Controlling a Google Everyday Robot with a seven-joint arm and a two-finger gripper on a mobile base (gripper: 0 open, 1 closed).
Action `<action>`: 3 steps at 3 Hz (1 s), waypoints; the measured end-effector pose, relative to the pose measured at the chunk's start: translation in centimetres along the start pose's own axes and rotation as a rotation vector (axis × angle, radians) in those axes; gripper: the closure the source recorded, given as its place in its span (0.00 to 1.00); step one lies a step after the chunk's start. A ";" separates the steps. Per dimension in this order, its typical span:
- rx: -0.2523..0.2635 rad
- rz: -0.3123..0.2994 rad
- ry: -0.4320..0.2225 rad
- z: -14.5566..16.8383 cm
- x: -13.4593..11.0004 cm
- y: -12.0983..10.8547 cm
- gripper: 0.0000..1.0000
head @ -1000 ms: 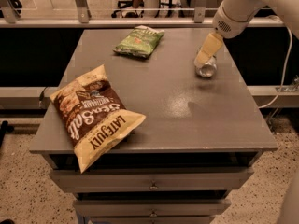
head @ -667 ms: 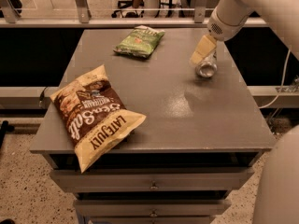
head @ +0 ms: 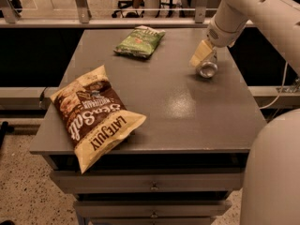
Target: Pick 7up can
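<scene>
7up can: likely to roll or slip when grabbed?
The 7up can seems to lie on its side, round end toward the camera, so a nudge would probably roll it. Its shiny metal skin looks slippery, and being small, probably light. The hand is right above and behind it.

Brown chip bag (head: 96, 116), green snack bag (head: 139, 42), table (head: 187, 111)

Here's a grey table (head: 187, 125) catching a soft sheen of warm light, drawers (head: 150, 182) with small knobs stacked beneath, speckled floor (head: 23, 191) down at the left, a metal railing (head: 82, 3) and a wheeled chair (head: 124, 8) beyond, and the gripper (head: 205, 60) low over the table's far right side.
</scene>
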State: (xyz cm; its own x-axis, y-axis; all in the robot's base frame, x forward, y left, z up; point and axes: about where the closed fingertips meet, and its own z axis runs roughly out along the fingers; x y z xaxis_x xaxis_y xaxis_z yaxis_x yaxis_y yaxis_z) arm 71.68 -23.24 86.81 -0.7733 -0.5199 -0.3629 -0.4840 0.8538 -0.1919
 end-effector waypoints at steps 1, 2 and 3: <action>-0.014 0.044 0.008 0.7 0.4 -0.1 0.38; -0.029 0.054 -0.004 0.6 0.2 0.3 0.61; -0.074 0.007 -0.068 -0.9 -0.9 1.5 0.92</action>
State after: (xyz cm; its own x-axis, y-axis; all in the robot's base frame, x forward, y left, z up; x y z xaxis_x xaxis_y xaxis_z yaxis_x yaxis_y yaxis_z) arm 71.27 -21.54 87.64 -0.7483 -0.5092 -0.4252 -0.5097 0.8516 -0.1227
